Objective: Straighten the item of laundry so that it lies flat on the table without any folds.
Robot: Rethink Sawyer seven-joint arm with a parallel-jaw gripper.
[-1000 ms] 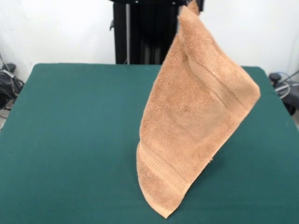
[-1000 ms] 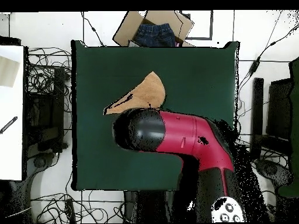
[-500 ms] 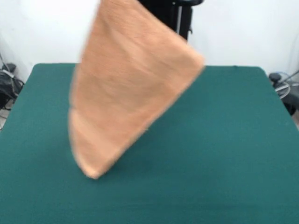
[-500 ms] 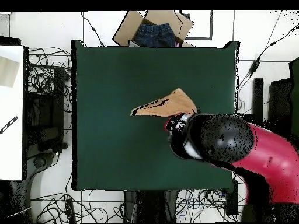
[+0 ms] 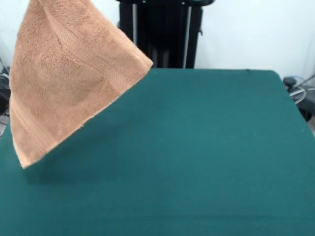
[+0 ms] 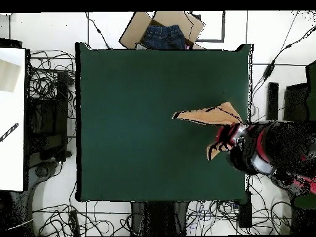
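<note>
The orange-tan towel (image 5: 69, 78) hangs in the air at the left of the front view, folded into a rough triangle. Its top runs out past the picture's top edge and its lowest corner hangs just above the green table (image 5: 197, 147). In the overhead view the towel (image 6: 207, 114) shows edge-on over the table's (image 6: 136, 123) right side. The red and black arm's end sits right beside it, and my gripper (image 6: 225, 141) above it holds the towel up. The gripper is out of the front view.
The black pedestal (image 5: 162, 34) stands behind the table's far edge. In the overhead view a cardboard box with jeans (image 6: 163, 31) lies past the table's top edge. Cables ring the table, and a white surface (image 6: 11, 117) is at the left.
The arm has swung the hanging towel from the table's middle-right to its left side in the front view. The towel's lower corner has lifted off the table.
</note>
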